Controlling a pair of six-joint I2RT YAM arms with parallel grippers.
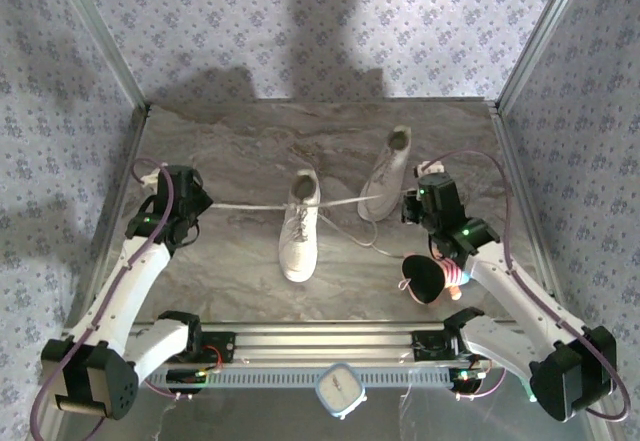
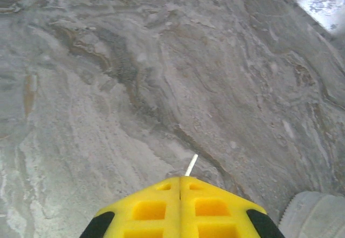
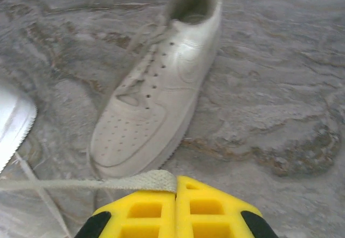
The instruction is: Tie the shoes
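Below, a grey marbled surface (image 1: 230,141) meets floral-papered walls (image 1: 400,21); left jaws and right jaws each pinch the shoe's (image 1: 299,236) lace (image 1: 250,204).

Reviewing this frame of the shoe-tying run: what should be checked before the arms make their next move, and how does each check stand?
1. Left gripper shut on the lace tip: ok, though little lace shows past the fingers.
2. Right gripper shut on the flat lace: ok.
3. Both laces stretched straight out from the centre shoe: ok.
4. Knot tight on that shoe: cannot tell.
5. Second shoe clear of the flat lace: cannot tell; the lace passes right by its toe.
6. Plush toy clear of the stretched laces: ok.
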